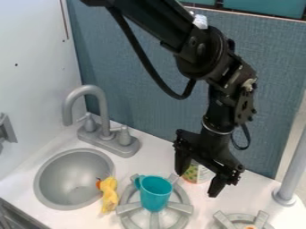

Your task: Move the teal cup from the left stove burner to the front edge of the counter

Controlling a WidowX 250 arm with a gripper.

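Nearest, gray burner (224, 220) at lower right, small orange patch at its middle. Left of it, a second burner (128, 208) carries an upright teal cup (155, 196), open top up, handle toward the sink, teal inner wall visible. Yellow toy (109, 195) with orange tip lies at the right rim of the round gray sink (40, 183). Tool (199, 176) points down, fingers spread apart, to the cup's right and higher. Printed can (192, 172) on the desk (202, 201), partly hidden behind the tool; contact unclear. Gray faucet (103, 107) behind the sink.
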